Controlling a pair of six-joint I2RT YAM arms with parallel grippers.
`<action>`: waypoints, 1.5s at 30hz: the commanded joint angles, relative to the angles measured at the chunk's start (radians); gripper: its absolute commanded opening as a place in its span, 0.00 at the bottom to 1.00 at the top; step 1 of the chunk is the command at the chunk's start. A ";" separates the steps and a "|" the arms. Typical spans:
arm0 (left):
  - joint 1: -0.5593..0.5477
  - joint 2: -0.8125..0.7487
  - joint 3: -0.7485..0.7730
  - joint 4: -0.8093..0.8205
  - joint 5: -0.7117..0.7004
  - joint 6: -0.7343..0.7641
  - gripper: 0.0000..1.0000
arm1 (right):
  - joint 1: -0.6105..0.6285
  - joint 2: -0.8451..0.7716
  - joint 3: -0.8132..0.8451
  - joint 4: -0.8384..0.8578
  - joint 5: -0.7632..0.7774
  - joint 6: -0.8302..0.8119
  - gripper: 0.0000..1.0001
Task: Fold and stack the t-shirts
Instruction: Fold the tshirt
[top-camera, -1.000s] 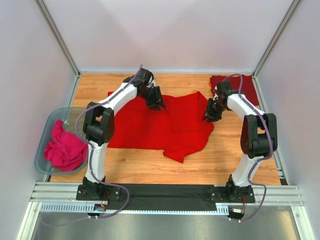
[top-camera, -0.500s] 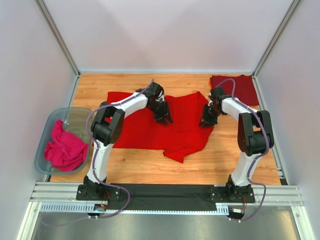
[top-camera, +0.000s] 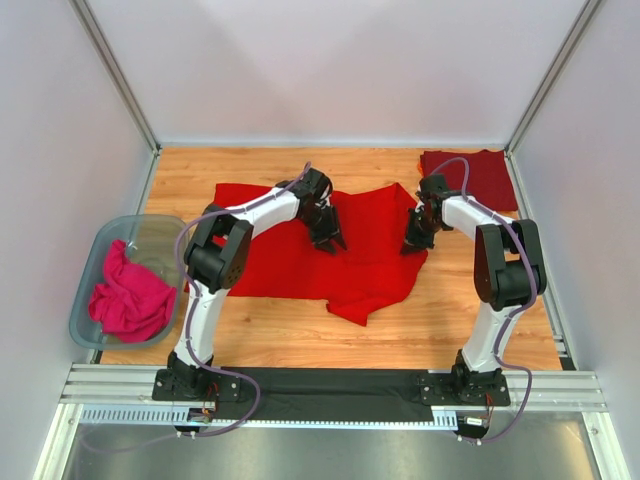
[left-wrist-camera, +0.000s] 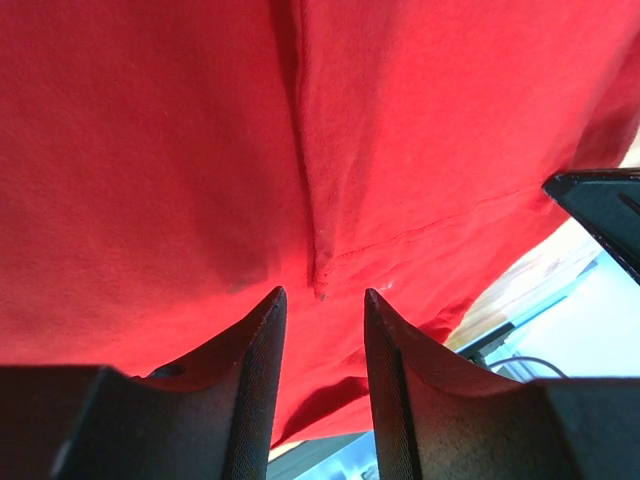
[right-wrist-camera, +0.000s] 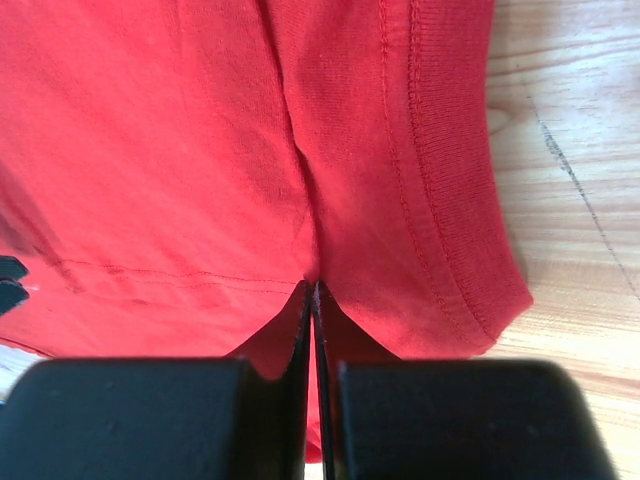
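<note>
The bright red t-shirt (top-camera: 300, 265) lies spread and rumpled across the middle of the table. The darker maroon t-shirt (top-camera: 482, 172) lies flat at the back right corner. My left gripper (top-camera: 331, 240) is low over the red shirt's middle. In the left wrist view it (left-wrist-camera: 320, 296) is open, with a raised crease of red cloth (left-wrist-camera: 315, 250) just ahead of its tips. My right gripper (top-camera: 412, 244) is at the shirt's right edge. In the right wrist view it (right-wrist-camera: 313, 286) is shut, pinching a fold of the red shirt (right-wrist-camera: 200, 150) beside its hem (right-wrist-camera: 440, 200).
A clear plastic bin (top-camera: 100, 242) stands at the left edge and holds a crumpled pink cloth (top-camera: 130, 298). Bare wooden table (top-camera: 450, 310) shows near and right of the shirt. Enclosure walls stand close on both sides and behind.
My left gripper has moved from the shirt's back edge rightward and nearer, onto its middle. My right gripper has shifted slightly left and nearer along the shirt's right edge.
</note>
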 joint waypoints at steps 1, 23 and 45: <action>-0.021 0.002 -0.011 0.011 -0.008 -0.049 0.44 | 0.007 -0.028 -0.017 0.030 0.005 0.004 0.00; -0.050 0.064 0.069 -0.052 -0.062 -0.110 0.27 | 0.007 -0.076 -0.044 0.036 -0.005 0.001 0.00; -0.050 0.061 0.282 -0.306 -0.115 -0.042 0.00 | 0.007 -0.177 -0.006 -0.058 -0.034 0.020 0.00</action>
